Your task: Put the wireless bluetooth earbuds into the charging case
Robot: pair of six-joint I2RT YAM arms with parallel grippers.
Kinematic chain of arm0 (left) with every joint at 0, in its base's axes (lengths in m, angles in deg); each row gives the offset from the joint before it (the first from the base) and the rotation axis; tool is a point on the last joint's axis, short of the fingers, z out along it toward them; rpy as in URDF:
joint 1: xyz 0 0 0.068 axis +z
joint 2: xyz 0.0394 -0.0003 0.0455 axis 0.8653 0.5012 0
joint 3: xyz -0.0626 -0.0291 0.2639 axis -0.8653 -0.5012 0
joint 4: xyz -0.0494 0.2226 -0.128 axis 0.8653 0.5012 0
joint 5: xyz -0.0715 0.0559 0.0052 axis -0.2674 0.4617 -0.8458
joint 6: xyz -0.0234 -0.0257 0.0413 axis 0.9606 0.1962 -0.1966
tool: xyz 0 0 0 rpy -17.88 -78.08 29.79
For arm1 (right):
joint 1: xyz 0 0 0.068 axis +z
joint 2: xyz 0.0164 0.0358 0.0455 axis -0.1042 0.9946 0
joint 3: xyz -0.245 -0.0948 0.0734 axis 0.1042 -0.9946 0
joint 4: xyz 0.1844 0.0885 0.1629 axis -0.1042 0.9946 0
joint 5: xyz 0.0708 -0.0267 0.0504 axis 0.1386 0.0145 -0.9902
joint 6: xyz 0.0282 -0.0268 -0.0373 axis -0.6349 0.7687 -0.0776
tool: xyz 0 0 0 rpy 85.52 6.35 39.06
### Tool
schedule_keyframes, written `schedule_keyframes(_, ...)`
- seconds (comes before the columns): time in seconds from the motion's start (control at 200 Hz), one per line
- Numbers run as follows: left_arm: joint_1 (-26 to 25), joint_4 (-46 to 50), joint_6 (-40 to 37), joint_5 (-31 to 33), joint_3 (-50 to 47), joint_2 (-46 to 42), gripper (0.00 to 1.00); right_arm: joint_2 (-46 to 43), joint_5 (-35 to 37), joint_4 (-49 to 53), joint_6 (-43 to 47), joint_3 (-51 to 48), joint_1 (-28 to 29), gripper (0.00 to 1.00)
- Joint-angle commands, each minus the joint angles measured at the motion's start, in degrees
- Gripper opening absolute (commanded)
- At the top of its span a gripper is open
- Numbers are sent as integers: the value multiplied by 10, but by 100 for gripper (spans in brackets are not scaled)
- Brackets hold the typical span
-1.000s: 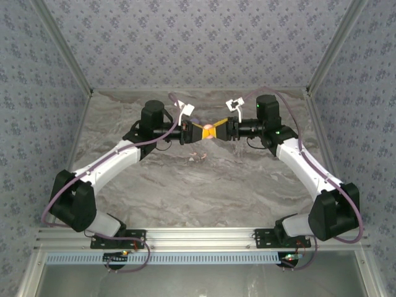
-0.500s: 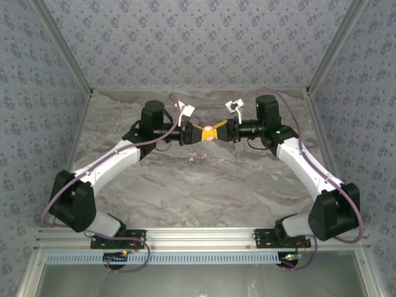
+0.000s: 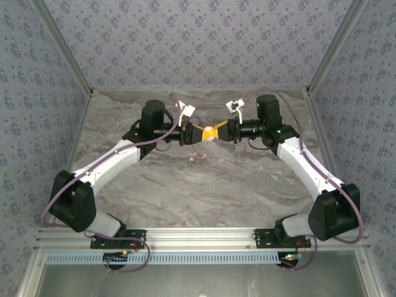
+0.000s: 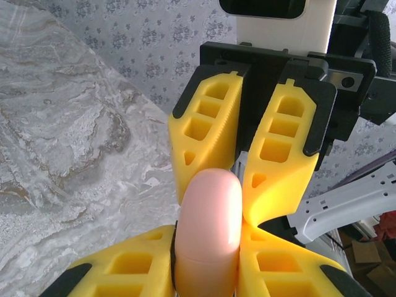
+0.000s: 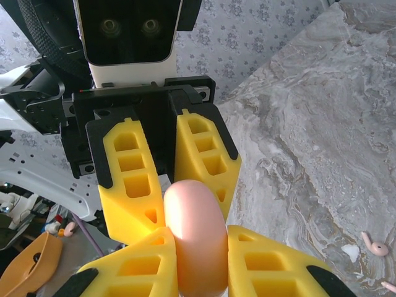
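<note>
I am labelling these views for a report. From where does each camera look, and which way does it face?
Top external: above and behind the bases, looking down on the marble table; left arm and right arm show.
Left wrist: looks past the left gripper, clamping the pink charging case, at the right gripper.
Right wrist: the reverse; an earbud lies on the table.
Shared: every view shows the case.

The charging case (image 4: 209,229) is pale pink, fingers (image 4: 223,148) yellow (black-backed), table (image 4: 62,124) grey-marbled, walls (image 3: 198,43) blue-grey floral.
</note>
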Motion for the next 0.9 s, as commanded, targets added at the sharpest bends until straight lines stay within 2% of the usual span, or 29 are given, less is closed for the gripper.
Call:
schedule_keyframes(0.0,-1,1,-8,-1,28,-15,24,-9,-12,18,5,24,-5,9)
schedule_keyframes(0.895,-11,34,-36,-35,40,-12,42,8,-21,40,7,56,-21,5)
